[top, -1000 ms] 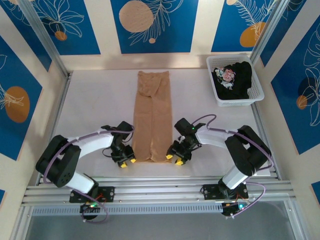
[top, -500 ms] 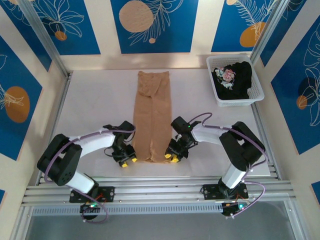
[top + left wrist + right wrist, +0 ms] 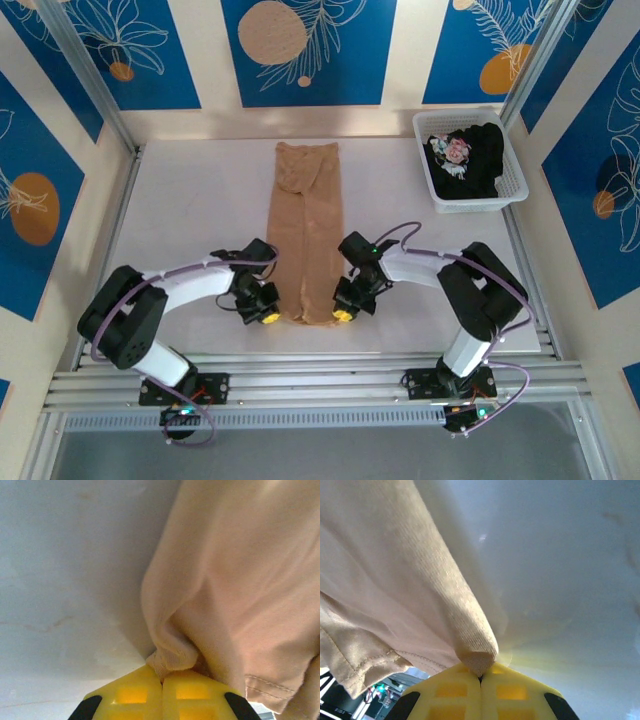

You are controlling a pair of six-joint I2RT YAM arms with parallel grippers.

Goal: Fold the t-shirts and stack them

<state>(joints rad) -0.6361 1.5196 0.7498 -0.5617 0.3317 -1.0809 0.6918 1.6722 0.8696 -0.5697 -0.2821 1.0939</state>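
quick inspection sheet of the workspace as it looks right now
surface: white table, no spills seen
job's things: tan t-shirt folded into a long strip mid-table; black t-shirt crumpled in the basket at the far right
clutter: nothing seen
grippers: left gripper shut on the tan t-shirt's near left corner; right gripper shut on its near right corner
cables: purple cables looped along both arms
surroundings: blue and cream panels; metal frame rails
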